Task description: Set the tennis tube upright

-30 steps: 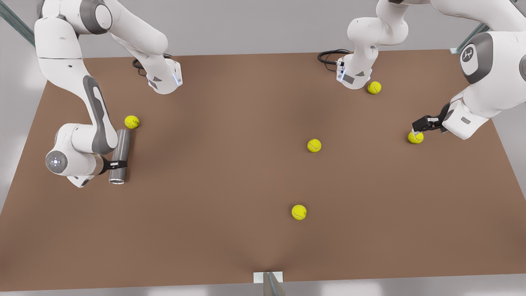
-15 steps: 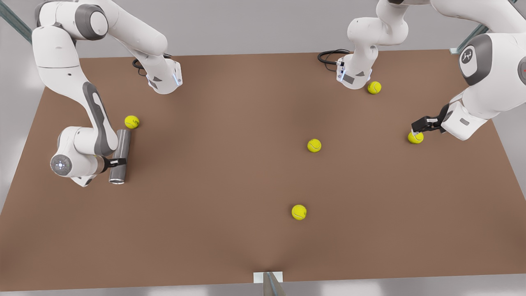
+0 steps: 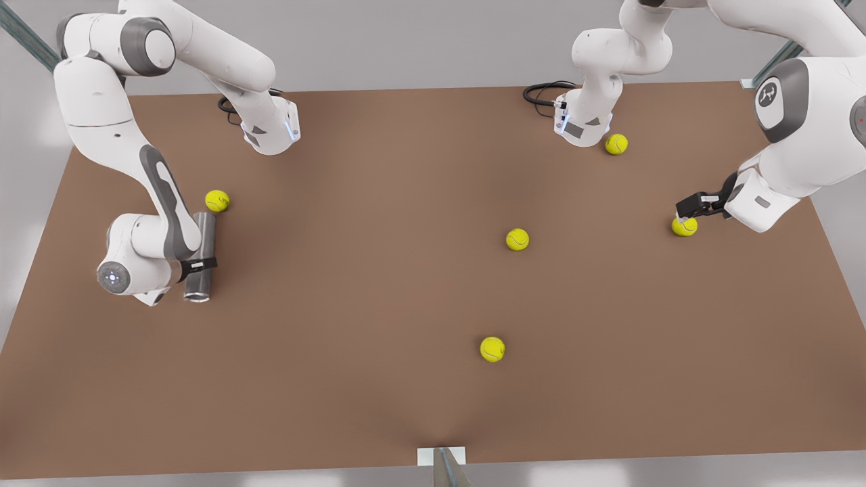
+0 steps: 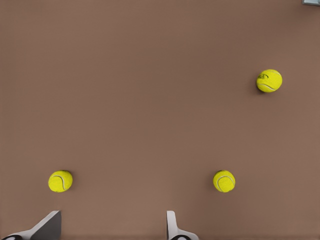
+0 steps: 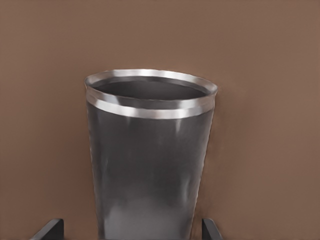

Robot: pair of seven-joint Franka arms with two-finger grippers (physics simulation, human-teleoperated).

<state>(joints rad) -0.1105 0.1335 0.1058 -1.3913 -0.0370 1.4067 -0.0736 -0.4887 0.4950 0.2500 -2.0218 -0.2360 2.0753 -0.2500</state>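
Grey metal tennis tube point(image 3: 200, 256) lying at nine o'clock on the brown desk point(image 3: 379, 392).
Right gripper point(image 3: 200, 265) has its jaws spread astride the tube, touching unclear. Left gripper point(image 3: 685, 215), jaws open, empty, waits above a tennis ball point(image 3: 684, 226) at three o'clock. A loose grip could let the tube slip.

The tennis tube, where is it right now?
The tennis tube lies on its side near the front view's left edge of the table, between the right gripper's jaws, with a tennis ball just beyond its far end.
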